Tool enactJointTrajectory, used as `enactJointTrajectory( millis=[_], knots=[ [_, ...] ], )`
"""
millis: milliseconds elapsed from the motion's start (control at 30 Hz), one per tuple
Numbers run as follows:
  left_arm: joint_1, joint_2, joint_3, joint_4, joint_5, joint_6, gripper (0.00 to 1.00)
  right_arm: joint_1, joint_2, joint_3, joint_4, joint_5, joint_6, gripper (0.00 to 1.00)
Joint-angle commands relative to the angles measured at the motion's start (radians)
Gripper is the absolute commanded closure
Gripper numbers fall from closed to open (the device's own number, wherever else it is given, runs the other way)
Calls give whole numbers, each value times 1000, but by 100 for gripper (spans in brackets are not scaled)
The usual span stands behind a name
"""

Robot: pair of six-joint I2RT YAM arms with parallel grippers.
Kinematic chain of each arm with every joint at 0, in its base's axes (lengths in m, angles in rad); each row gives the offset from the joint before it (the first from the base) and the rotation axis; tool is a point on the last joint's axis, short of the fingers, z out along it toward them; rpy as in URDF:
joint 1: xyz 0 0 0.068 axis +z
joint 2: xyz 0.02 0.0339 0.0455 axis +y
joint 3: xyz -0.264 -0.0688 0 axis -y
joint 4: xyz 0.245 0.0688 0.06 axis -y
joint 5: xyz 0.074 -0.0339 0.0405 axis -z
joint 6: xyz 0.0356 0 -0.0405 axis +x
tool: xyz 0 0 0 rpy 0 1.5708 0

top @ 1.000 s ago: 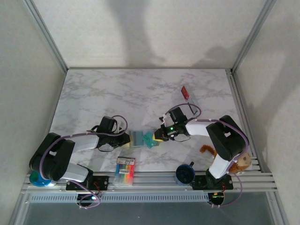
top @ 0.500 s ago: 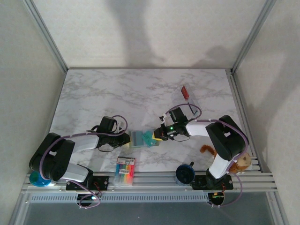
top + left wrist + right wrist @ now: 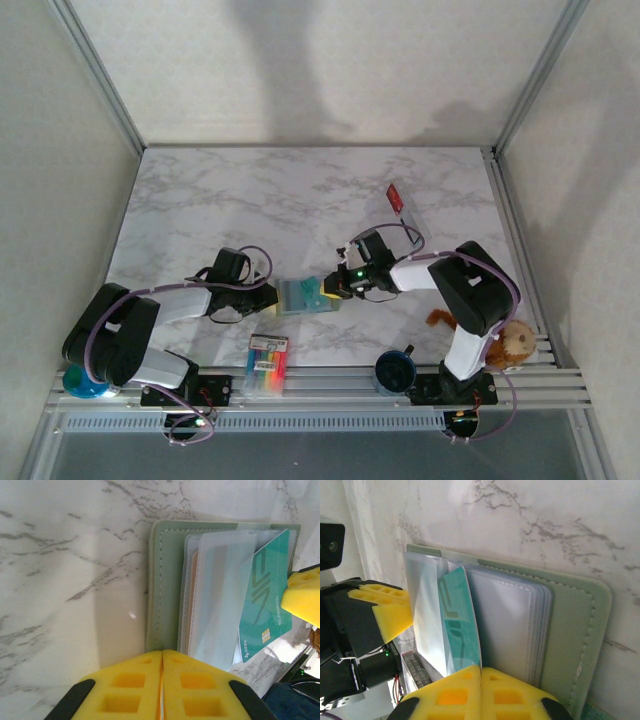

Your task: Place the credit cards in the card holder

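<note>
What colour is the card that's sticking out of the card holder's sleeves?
The card is teal-green with pale lettering, clearest in the left wrist view.

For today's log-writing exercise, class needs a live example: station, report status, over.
Left claw shut on edge of card holder. Right claw shut on teal card, partly between clear sleeves. Red card, marker pack lie well apart.

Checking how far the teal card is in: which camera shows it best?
Left wrist: the teal card lies face-on, partly under a clear sleeve of the card holder. Right wrist shows it foreshortened between sleeves; from the top it is a tiny patch.
</note>
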Motion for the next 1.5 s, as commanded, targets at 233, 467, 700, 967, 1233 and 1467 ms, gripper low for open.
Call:
enactJointTrajectory(
  millis=[233, 467, 700, 967, 1233, 1467],
  knots=[
    [-10, 13, 2, -50, -90, -13, 90, 56, -48, -49, 36, 178, 93, 100],
    [-17, 9, 8, -51, -86, -16, 90, 88, -55, -76, 90, 244, 148, 100],
    [-27, 31, 14, -48, -83, -11, 91, 115, -61, -97, 131, 299, 182, 99],
    [-34, 23, 6, -36, -86, -27, 91, 187, -71, -73, 93, 361, 190, 96],
    [-38, 17, 1, -24, -91, -39, 90, 245, -56, -43, 76, 403, 218, 91],
    [-44, 21, -4, -10, -90, -46, 91, 276, -41, -21, 75, 426, 239, 91]
  ],
)
